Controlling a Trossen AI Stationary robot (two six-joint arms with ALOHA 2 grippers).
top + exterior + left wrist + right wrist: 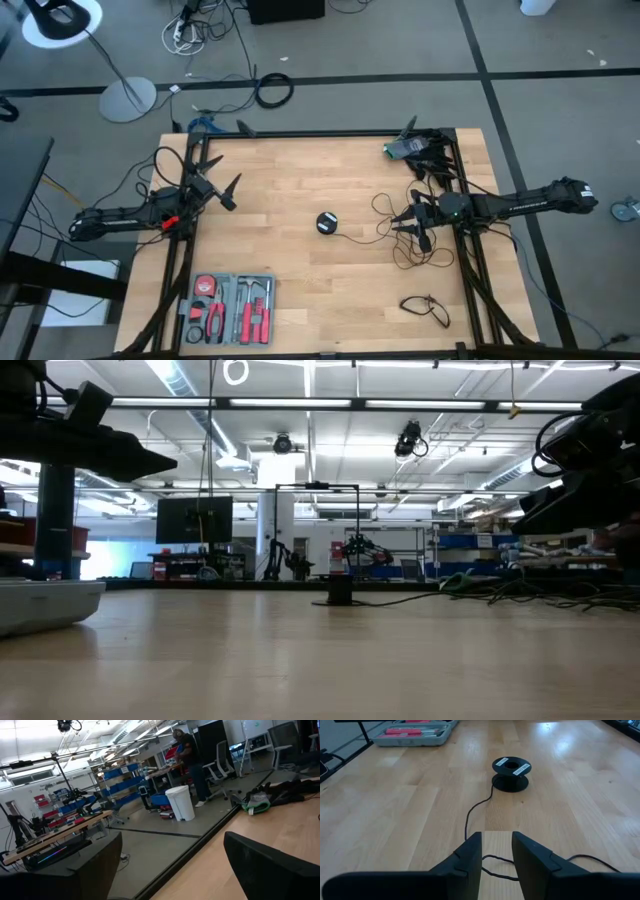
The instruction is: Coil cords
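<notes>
The right gripper (497, 851) hangs low over the bench (300, 180) near its right edge, about halfway along that edge. Its fingers stand narrowly apart with a thin black cord (475, 812) showing in the gap between the fingertips. The pads do not pinch the cord; whether they straddle it or it passes beneath them cannot be told. The placement makes sense for coiling: a light hold there would let the arm draw the loose line in.

From the fingers the long cord runs across the wood to a small black spool (512, 773), a round disc with two white labels, standing near the middle of the bench. Its free length lies in slack loops (415, 250) around and just under the gripper, toward the right edge, so most of the coiling looks not yet done.

A short cord (425, 308) lies as a small separate loop near the bench's front right corner, well apart from the gripper and seemingly untouched.

The left gripper (222, 190) waits at the bench's left edge, its jaws spread wide and holding nothing, clear of the work. A tool tray (228, 307) with red-handled tools sits at the front left corner, and a dark bundle of gear (420, 150) rests at the back right corner.
</notes>
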